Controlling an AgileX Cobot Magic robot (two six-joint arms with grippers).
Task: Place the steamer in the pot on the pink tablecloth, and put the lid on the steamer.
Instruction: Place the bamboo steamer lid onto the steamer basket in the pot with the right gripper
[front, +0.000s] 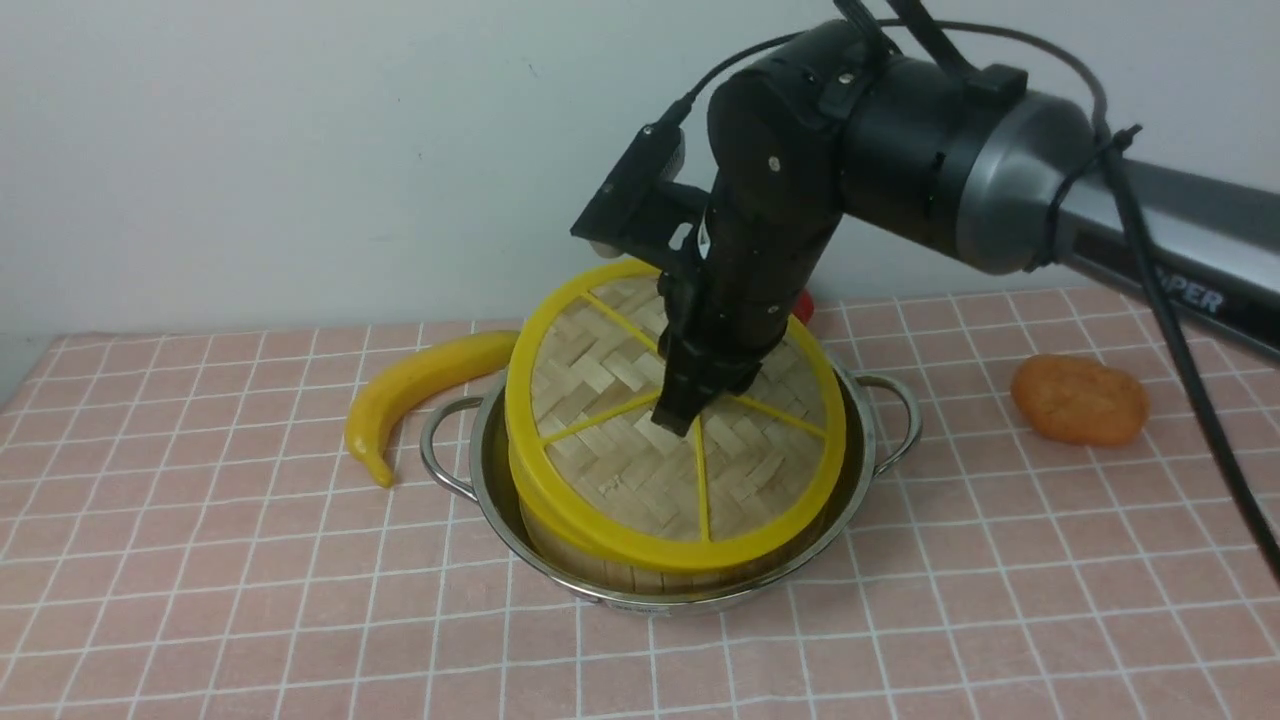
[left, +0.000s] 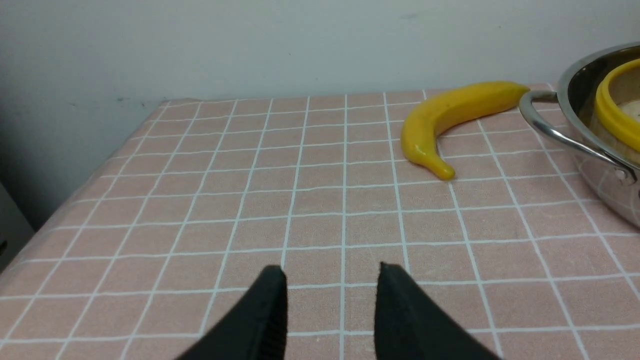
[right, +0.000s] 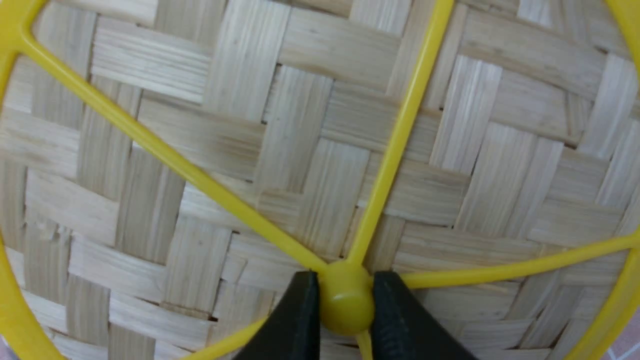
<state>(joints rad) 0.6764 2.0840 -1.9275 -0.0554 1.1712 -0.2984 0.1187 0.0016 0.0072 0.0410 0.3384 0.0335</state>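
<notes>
We log: right gripper (right: 345, 300) clamped on yellow hub of lid (front: 620, 470). Lid tilted over steamer (front: 620, 575). Steamer sits inside pot (front: 487, 470) on pink tablecloth (front: 250, 600). Left gripper (left: 330, 280) jaws apart, empty, above cloth. Banana (front: 420, 385) just beside pot's left handle. Only writing we read: white "PER" on right arm (front: 1195, 298), start cut off.

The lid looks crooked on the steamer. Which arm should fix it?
Right. The right gripper pinches the hub of the lid, directly over the steamer in the pot. The left gripper hangs open above pink tablecloth, away from the pot, well short of the banana.
</notes>
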